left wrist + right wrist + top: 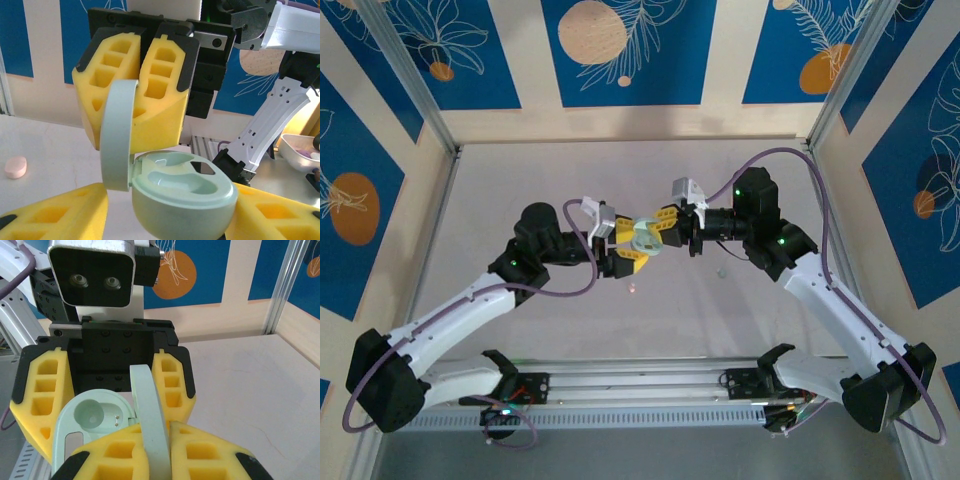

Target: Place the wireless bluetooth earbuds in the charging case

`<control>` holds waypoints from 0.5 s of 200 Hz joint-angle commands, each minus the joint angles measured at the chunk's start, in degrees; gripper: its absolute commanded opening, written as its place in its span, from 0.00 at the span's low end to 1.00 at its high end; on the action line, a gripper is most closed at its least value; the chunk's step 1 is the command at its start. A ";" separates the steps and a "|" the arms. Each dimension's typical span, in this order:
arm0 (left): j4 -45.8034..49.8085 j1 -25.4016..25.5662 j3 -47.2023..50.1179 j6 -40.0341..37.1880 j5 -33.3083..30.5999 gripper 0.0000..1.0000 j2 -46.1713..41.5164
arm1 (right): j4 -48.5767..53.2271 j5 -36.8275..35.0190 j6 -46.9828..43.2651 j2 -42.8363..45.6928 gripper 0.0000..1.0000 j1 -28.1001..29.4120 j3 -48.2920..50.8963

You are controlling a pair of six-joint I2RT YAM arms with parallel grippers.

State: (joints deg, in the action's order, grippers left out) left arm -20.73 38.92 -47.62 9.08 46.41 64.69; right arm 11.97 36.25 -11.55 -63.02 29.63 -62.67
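Tools of both arms meet tip to tip in mid-air over the middle of the pale grey tabletop (520, 180). Left tool (628, 249) reaches in from the left, right tool (661, 227) from the right. Between them is a pale mint-green rounded plastic charging case (645, 239), held clear of the surface.

Case is open. Lid (116, 135) is hinged up, roughly upright and about square to the base (182, 195). Top of the base faces the left wrist camera and shows moulded recesses. From the right wrist, one round well (95, 416) with two small metal contacts.

Right tool: blocky yellow fingers (210, 455) closed on the lid, one on either side of its edge, pinching it.

Left tool: blocky yellow fingers (50, 215) part-way apart, with the base sitting between them. Base touches the finger on the side away from the hinge. The lid hides the hinge side. Cannot tell whether they clamp the base or merely cradle it.

Small pale-pink glossy rounded earbud (15, 167) lies on the tabletop at the left edge of the left wrist view, well apart from the case and from both tools.
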 commanded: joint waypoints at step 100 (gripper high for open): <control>-3.22 1.69 -2.14 2.22 -2.44 0.69 1.90 | -0.72 -4.90 -0.73 1.15 0.07 1.83 -0.12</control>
State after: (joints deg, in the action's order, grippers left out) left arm -21.78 39.72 -47.72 10.52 44.71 65.89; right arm 11.57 33.10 -11.40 -63.00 30.76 -62.67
